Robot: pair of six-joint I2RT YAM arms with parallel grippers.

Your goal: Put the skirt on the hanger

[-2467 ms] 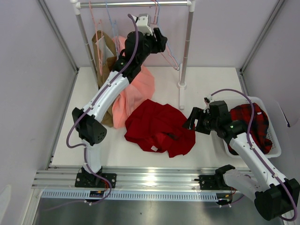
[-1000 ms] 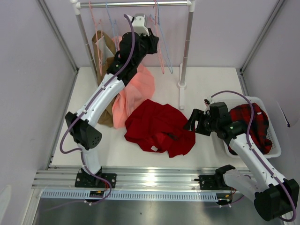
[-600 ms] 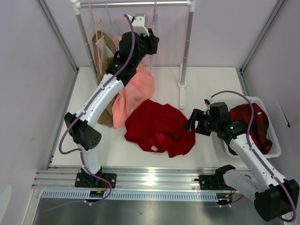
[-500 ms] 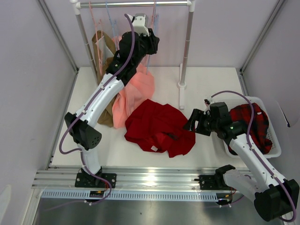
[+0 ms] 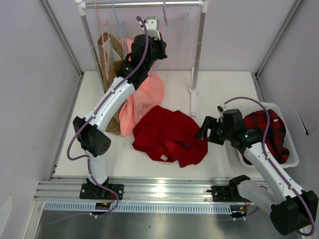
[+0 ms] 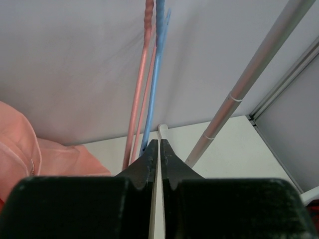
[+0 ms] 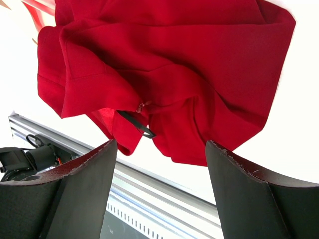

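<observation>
Where the white table (image 5: pixel 224 84) ends, pale lilac walls (image 5: pixel 239 35) close it in on three sides, with bare metal uprights in the corners and a ribbed aluminium rail (image 5: pixel 164 191) along the near edge carrying both arm bases. One clothes rack (image 5: pixel 198 50) stands at the back, two white posts joined by a single crossbar.

One skirt (image 5: pixel 167 132) lies crumpled on the middle of the table, dark red, its small white label (image 5: pixel 163 157) at the near hem. One salmon-pink garment (image 5: pixel 147 94) hangs down from the rack to just beside the skirt's far-left edge, and one brown garment (image 5: pixel 110 47) hangs behind it. One white basket (image 5: pixel 294 162) sits at the right, holding one red-and-black plaid cloth (image 5: pixel 271 127).

Several thin hangers, pink and light blue, hang from the crossbar, overlapping too much to count. The hanger (image 6: pixel 138 84) hangs near the rack's right post, tilted, and in the left wrist view its pink rods run alongside one blue rod down to the left gripper (image 6: pixel 155 144). That gripper's jaws are drawn almost together, leaving only a slit; I cannot tell whether a rod is pinched.

The right gripper (image 5: pixel 203 130) hangs at the skirt's right edge, jaws wide apart and holding nothing.
</observation>
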